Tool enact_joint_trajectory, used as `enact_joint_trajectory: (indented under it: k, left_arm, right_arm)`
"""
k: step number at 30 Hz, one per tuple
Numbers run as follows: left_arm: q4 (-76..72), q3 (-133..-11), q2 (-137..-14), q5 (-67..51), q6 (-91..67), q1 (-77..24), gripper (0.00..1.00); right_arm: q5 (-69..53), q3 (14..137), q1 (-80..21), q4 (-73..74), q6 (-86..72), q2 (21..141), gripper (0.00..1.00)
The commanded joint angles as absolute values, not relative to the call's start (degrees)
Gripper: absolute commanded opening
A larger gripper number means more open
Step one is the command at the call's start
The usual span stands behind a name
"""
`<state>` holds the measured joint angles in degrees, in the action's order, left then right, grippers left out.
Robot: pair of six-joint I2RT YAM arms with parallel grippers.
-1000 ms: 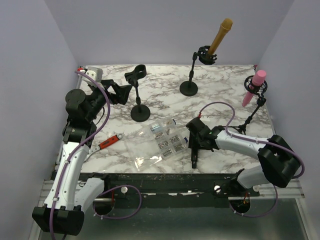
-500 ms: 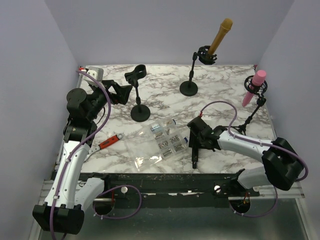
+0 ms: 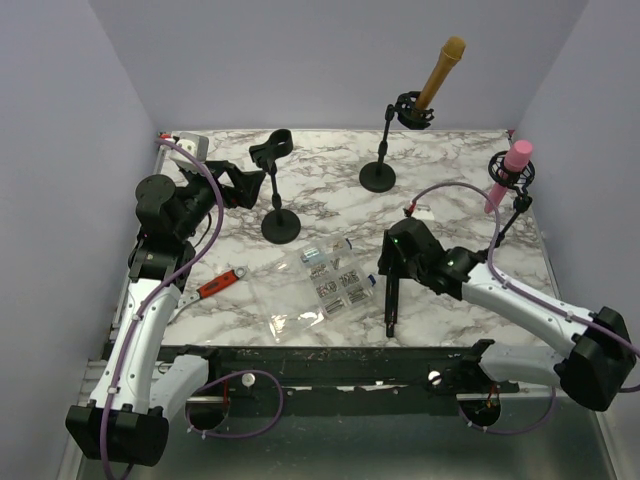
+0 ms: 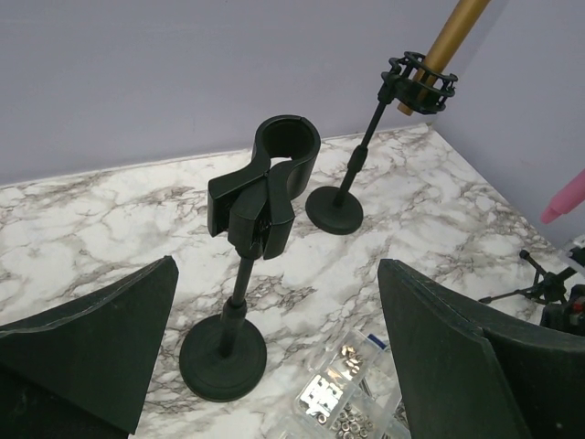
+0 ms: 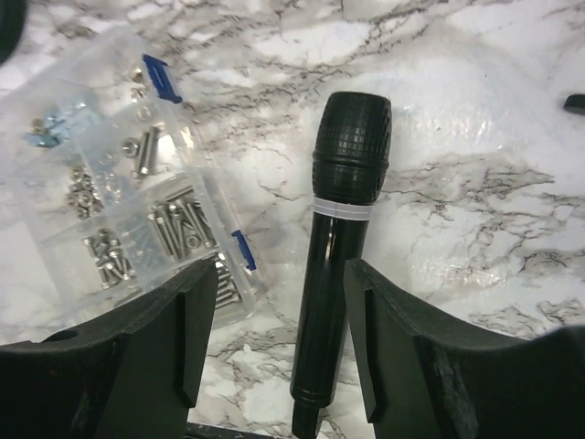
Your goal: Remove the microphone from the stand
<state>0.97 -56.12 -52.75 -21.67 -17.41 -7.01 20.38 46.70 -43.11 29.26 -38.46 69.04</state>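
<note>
Right gripper (image 5: 279, 274) hangs part open over the black microphone (image 5: 343, 210), which lies flat on the table (image 5: 484, 192) below its fingers.

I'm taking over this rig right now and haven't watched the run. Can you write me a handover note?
Left tool: open, facing the empty clip stand, touching nothing.
Right tool: open, raised above the black microphone without gripping it.
The black microphone lies flat on the table beside the screw box.
Gold microphone and pink microphone sit in their stands.
Done: one stand empty. Left: possibly those two.
</note>
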Motion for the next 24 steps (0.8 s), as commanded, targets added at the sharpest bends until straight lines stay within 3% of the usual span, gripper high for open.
enact_joint_trajectory:
  k: [1, 6, 11, 19, 24]
  left_arm:
    - [0.34, -55.77, -52.97, -22.12, -17.63, -7.09, 0.95]
    - [0.31, -56.11, -52.67, -23.64, -23.65, -6.86, 0.98]
    - [2.74, -57.35, -52.85, -17.41, -31.09, -6.73, 0.99]
    - [1.44, -63.33, -60.96, -30.46, -55.67, -0.72, 0.99]
    - [-3.54, -62.49, -65.21, -32.84, -66.92, -0.7, 0.99]
  right_arm:
    - [22.37, 48.91, -43.11, 31.1, -36.95, 64.4, 0.64]
    - [20.19, 46.3, -43.16, 29.2, -38.16, 59.36, 0.64]
    - [20.27, 43.8, -43.15, 28.93, -39.64, 54.17, 0.64]
    - [20.86, 42.66, -43.15, 27.71, -37.13, 46.58, 0.68]
    - [21.54, 42.91, -43.15, 27.39, -36.13, 44.52, 0.68]
